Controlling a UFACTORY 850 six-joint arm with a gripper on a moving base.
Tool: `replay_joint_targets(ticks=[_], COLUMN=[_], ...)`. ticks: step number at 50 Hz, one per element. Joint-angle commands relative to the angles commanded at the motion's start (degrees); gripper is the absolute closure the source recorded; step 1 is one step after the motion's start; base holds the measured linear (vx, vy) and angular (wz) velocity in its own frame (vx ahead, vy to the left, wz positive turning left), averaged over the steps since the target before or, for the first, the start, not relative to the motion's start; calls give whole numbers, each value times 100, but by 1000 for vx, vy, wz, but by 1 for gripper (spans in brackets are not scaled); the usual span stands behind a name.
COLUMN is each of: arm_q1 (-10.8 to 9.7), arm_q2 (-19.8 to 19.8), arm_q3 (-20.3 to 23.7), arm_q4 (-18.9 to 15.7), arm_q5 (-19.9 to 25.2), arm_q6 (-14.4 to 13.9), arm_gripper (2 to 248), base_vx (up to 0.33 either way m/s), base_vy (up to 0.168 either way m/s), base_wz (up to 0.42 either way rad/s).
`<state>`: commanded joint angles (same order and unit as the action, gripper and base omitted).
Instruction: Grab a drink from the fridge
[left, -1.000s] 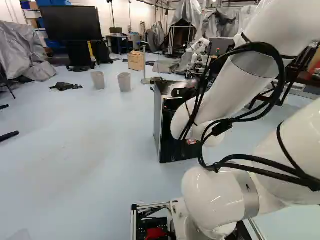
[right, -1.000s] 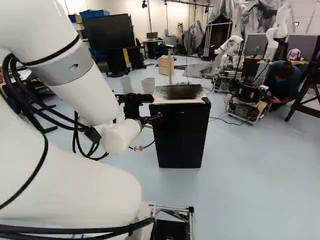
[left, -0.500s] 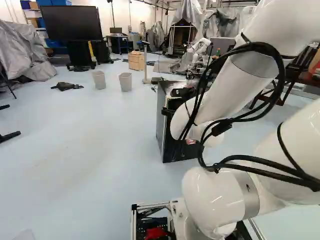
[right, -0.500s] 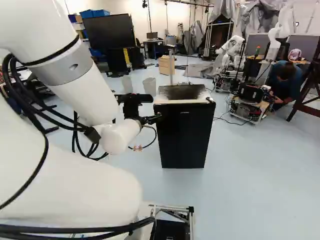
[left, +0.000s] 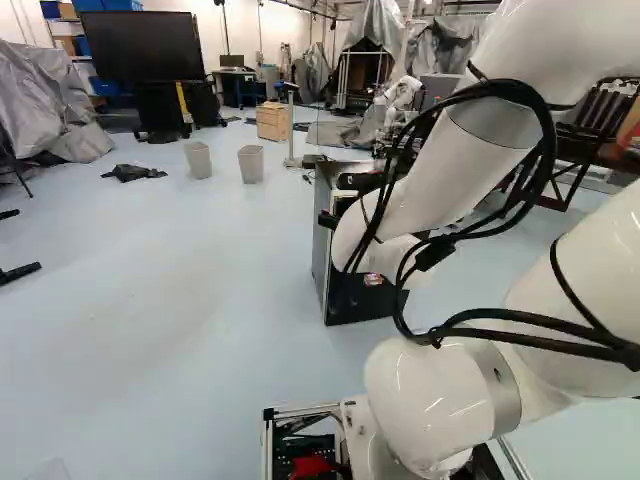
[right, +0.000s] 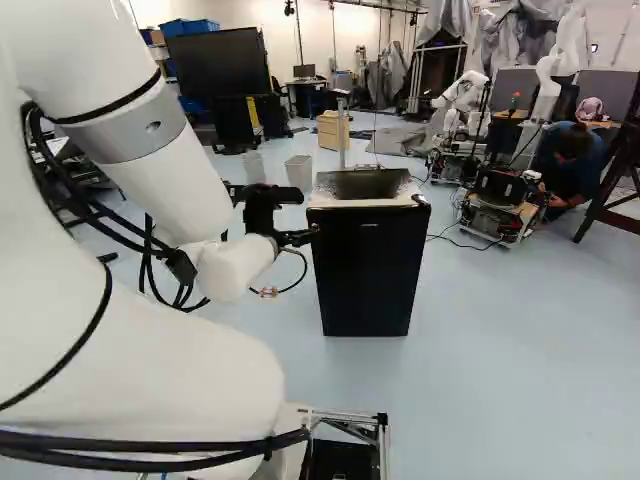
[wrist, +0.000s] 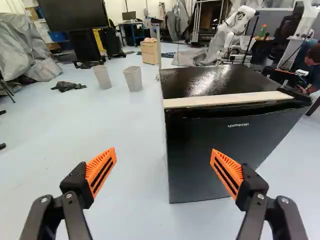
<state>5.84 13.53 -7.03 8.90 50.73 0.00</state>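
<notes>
On the pale floor (wrist: 135, 210), ahead of gripper (wrist: 163, 155): one black fridge (wrist: 215, 135), door (right: 365, 268) seemingly closed. Drink: unseen, presumably inside. Gripper: fingers spread wide, holding nothing. Step in hand, by judgement: approach for opening. Next move required: one finger to the door's free edge, then an outward pull.

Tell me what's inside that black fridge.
None of the fridge's contents can be seen: its black door covers the interior, so I cannot tell whether it holds any drinks.
</notes>
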Motion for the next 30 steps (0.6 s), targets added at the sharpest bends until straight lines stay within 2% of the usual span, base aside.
replay_joint_targets(ticks=[30], arm_q1=[695], arm_q2=[-833], arm_q3=[-318], arm_q4=[1796], arm_q5=[498], arm_q6=[0], arm_gripper=[3], base_vx=[0], base_vy=[0], base_wz=[0])
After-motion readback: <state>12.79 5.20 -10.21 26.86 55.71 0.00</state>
